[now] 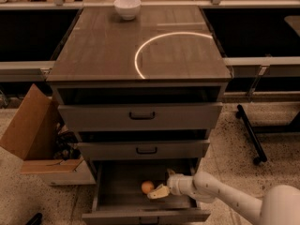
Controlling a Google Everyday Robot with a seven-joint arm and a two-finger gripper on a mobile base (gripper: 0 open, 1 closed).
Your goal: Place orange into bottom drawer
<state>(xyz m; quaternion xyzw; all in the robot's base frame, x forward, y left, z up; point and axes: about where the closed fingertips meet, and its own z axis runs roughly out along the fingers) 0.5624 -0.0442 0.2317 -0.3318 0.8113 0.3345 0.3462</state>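
Note:
The orange (147, 187) lies on the floor of the open bottom drawer (121, 189), near the middle. My gripper (162, 183) reaches into the drawer from the right on the white arm (220, 197). It sits just right of the orange with its fingers spread, one pale fingertip (156, 193) low beside the fruit. The gripper holds nothing.
A white bowl (127, 7) stands at the back of the cabinet top (103, 50). The two upper drawers (140, 116) are pulled out a little above the arm. An open cardboard box (35, 139) stands on the floor at the left. A black wheeled leg (251, 132) is at the right.

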